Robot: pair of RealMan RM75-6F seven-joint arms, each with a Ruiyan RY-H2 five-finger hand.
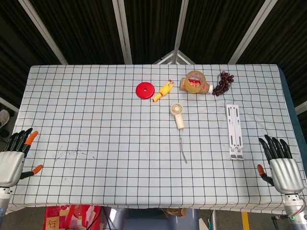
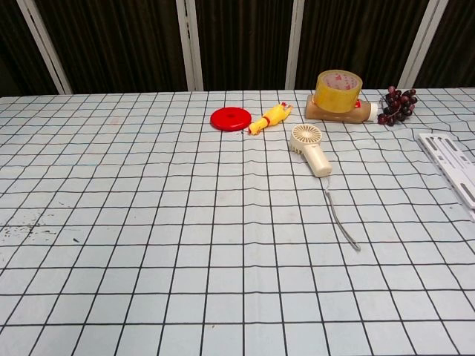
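My left hand (image 1: pixel 14 158) hovers at the table's near left edge, fingers spread and holding nothing. My right hand (image 1: pixel 280 165) sits at the near right edge, also spread and empty, just right of a white folding stand (image 1: pixel 233 131). Neither hand shows in the chest view. A small cream handheld fan (image 1: pixel 177 114) with a grey strap (image 1: pixel 183 149) lies mid-table. Farther back are a red disc (image 1: pixel 144 90), a yellow rubber chicken (image 1: pixel 164 90), a roll of yellow tape (image 1: pixel 195 80) resting on a tan bottle (image 1: pixel 207 88), and dark grapes (image 1: pixel 222 83).
A white cloth with a black grid (image 1: pixel 96 120) covers the table. Dark smudges (image 1: pixel 72 153) mark it near the left front. In the chest view the fan (image 2: pixel 312 148), stand (image 2: pixel 453 167) and grapes (image 2: pixel 397 105) lie to the right, the red disc (image 2: pixel 230 119) centre back.
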